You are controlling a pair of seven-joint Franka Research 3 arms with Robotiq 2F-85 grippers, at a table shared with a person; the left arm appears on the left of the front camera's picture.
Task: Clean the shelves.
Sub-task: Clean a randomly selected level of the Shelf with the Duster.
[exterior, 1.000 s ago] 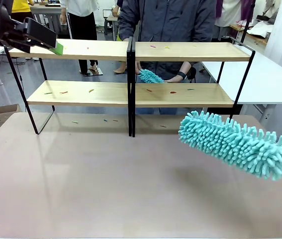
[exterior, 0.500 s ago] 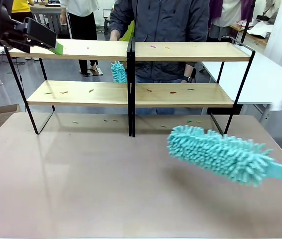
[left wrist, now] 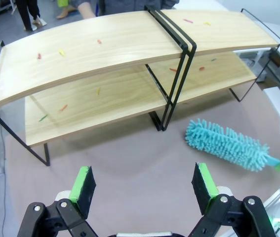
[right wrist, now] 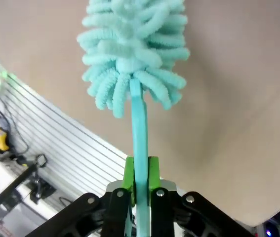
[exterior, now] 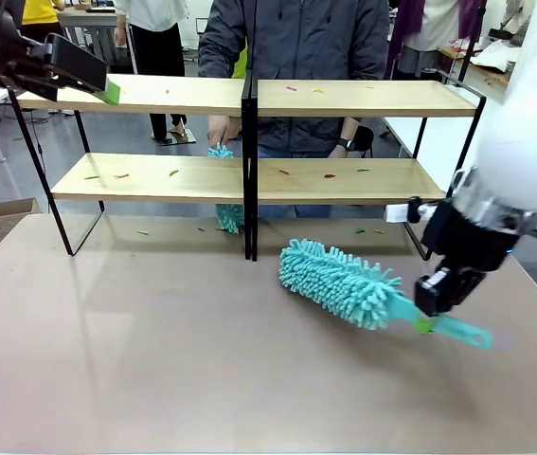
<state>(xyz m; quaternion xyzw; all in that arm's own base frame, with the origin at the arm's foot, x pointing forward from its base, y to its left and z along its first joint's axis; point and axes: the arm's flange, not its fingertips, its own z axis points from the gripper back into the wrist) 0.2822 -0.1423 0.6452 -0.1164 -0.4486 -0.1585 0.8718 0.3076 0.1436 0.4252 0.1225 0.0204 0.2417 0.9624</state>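
Duster (exterior: 334, 282) sits clamped by its handle in the right claw (exterior: 424, 322) before the shelves (exterior: 154, 95); left claw (left wrist: 144, 180) stands apart.

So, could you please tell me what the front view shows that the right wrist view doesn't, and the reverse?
Front view: the shelves and a person's hand holding a small duster behind them. Right wrist view: a ribbed metal panel beyond the table edge. Shared: the right gripper shut on the teal duster handle, over the table.
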